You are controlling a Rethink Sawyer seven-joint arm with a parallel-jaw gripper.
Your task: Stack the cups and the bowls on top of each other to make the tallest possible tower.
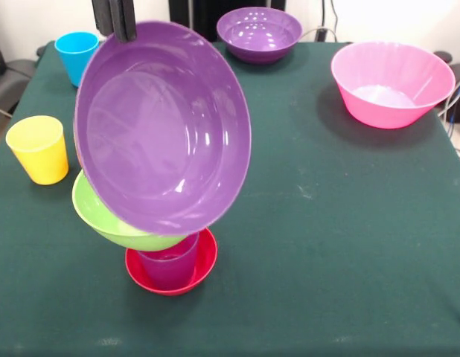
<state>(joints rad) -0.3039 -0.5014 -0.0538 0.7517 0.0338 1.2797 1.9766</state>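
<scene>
Glossy purple bowl point(163, 126) gripped by its upper rim in the closed fingers point(115, 21), tipped on edge, hollow facing the camera, above tilted lime green bowl point(115, 216), purple cup point(169, 262), red bowl point(204, 264) on green worktop point(327, 245).
</scene>
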